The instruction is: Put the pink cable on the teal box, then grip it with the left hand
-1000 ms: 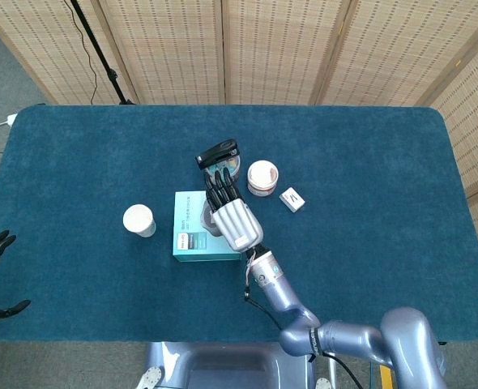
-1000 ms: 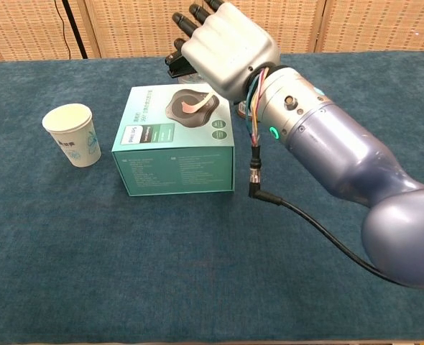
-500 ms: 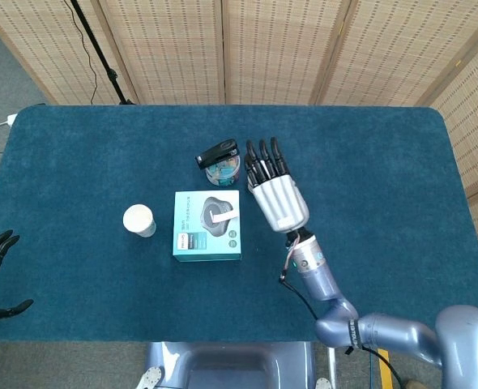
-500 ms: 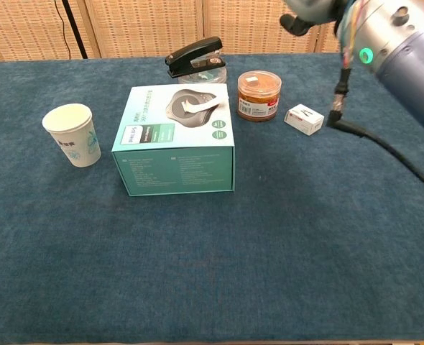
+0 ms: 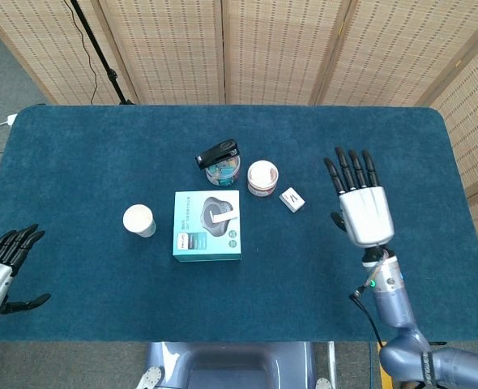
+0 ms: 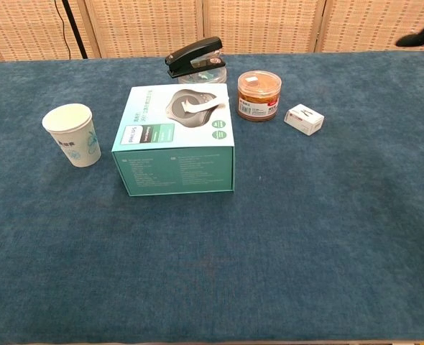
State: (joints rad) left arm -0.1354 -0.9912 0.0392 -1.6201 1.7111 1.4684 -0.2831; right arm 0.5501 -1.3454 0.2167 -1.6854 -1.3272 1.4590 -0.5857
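The teal box [image 5: 207,227] [image 6: 176,140] stands in the middle of the table. A pale pink cable [image 5: 220,215] [image 6: 195,107] lies on its top, free of both hands. My right hand [image 5: 359,203] hovers open over the right side of the table, well away from the box; in the chest view only a dark fingertip [image 6: 419,38] shows at the top right edge. My left hand [image 5: 2,269] is open at the far left edge of the head view, far from the box.
A paper cup [image 5: 138,220] [image 6: 73,134] stands left of the box. Behind the box a black stapler [image 5: 217,152] [image 6: 195,54] rests on a container. An orange-filled jar [image 5: 262,177] [image 6: 259,95] and a small white box [image 5: 292,199] [image 6: 304,118] sit to the right.
My right hand let go of the cable on the box and drew away to the right. My left hand has come a little further into view at the left edge.
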